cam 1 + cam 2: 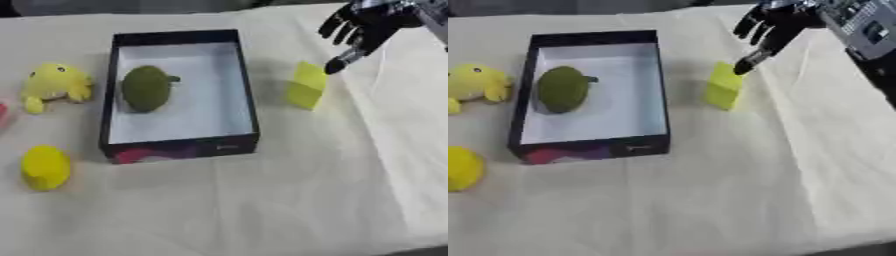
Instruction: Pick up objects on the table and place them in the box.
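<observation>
The yellow-green block [307, 86] stands on the worktop just right of the box [248, 90], a little tilted, with a strip of bare cloth between the two. Right above its far right corner hangs the robot's right hand [366, 26], coming in from the far right; its fingers [341, 62] are spread and mostly straight, holding nothing, and one of them points down so its tip sits at the block's top edge (whether it actually touches, I cannot tell).

The box is a shallow dark-walled tray with a pale floor, lying lengthwise from near to far at the middle left of the worktop. Inside it, toward the far left part, lies a dark green rounded toy [145, 88] with a small stub sticking out to its right. The rest of the box floor is bare. The near wall carries a pinkish patch at its left end.

Left of the box, on the cloth, sits a yellow plush toy [54, 85] with small dark eyes, near the box but apart from it. Nearer and further left lies a plain yellow rounded object [45, 167], well apart from the plush. At the far left edge a sliver of something red [3, 114] shows (too little to make out).

A cream cloth [289, 200], wrinkled on the right side, covers the whole worktop.
</observation>
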